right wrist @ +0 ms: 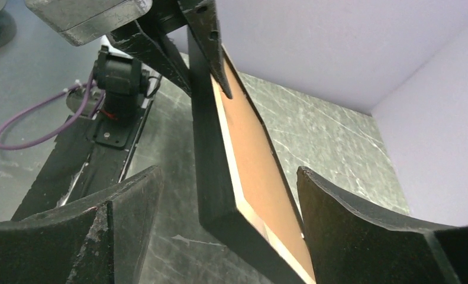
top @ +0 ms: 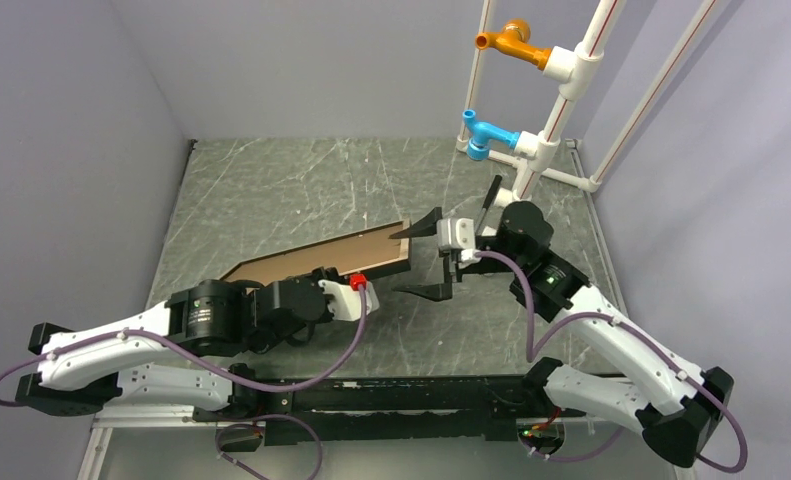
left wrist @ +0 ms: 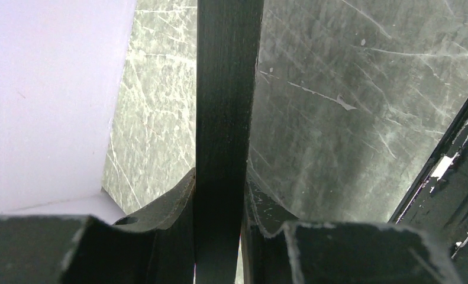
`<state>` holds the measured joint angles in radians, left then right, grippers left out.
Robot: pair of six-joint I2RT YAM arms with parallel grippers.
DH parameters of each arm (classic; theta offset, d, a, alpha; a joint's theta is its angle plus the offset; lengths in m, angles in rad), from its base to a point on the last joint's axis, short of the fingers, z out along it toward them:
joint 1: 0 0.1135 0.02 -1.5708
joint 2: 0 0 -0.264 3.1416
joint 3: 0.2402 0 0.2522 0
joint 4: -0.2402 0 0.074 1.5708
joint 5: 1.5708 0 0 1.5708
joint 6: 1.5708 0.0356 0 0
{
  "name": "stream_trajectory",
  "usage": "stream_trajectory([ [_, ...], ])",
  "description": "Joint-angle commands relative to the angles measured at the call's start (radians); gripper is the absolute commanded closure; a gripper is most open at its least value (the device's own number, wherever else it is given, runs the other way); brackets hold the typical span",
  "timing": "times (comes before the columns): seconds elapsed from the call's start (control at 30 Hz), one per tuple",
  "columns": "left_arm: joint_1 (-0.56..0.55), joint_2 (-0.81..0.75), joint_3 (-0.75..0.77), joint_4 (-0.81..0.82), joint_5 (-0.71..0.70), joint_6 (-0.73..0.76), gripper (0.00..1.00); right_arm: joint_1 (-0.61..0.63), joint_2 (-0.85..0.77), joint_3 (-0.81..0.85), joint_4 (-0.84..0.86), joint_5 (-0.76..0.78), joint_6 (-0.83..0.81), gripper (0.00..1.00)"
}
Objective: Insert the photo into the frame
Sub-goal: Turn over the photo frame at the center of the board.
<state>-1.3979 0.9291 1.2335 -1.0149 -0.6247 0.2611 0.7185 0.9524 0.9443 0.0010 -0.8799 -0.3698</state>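
Grey marbled table (top: 301,190) boxed by lilac walls, left gripper (left wrist: 219,201) clenched on black rail of the frame (top: 321,255), frame tilted off the surface, right gripper (top: 423,260) spread wide astride its right end, gaps both sides, bare tabletop behind, pipe rack (top: 561,90) far right.
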Motion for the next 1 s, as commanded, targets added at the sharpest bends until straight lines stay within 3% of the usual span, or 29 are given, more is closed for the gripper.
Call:
stream_trajectory([
  [0.0,-0.009,-0.005,0.073,0.159,0.064,-0.085,1.00,0.054,0.044,0.048,0.004,-0.034,-0.122,0.18],
  [0.17,-0.009,-0.009,0.077,0.172,0.069,-0.079,1.00,0.083,0.084,0.055,-0.026,-0.052,-0.160,0.37],
  [0.47,-0.010,-0.021,0.077,0.177,0.069,-0.078,1.00,0.095,0.084,0.069,-0.065,0.007,-0.206,0.86],
  [0.6,-0.009,-0.018,0.079,0.177,0.054,-0.089,0.97,0.096,0.085,0.073,-0.070,0.020,-0.202,0.98],
  [0.63,-0.009,-0.015,0.083,0.176,0.050,-0.092,0.88,0.096,0.085,0.073,-0.071,0.021,-0.200,1.00],
  [0.73,-0.009,-0.008,0.107,0.171,0.043,-0.103,0.35,0.095,0.089,0.078,-0.080,0.019,-0.192,1.00],
  [0.8,-0.009,-0.003,0.126,0.173,0.036,-0.110,0.05,0.095,0.093,0.081,-0.084,0.015,-0.184,1.00],
  [0.83,-0.009,-0.001,0.135,0.179,0.036,-0.112,0.01,0.096,0.094,0.082,-0.083,0.013,-0.176,1.00],
  [0.97,-0.008,0.009,0.179,0.198,0.042,-0.120,0.01,0.096,0.103,0.097,-0.097,-0.001,-0.150,1.00],
])
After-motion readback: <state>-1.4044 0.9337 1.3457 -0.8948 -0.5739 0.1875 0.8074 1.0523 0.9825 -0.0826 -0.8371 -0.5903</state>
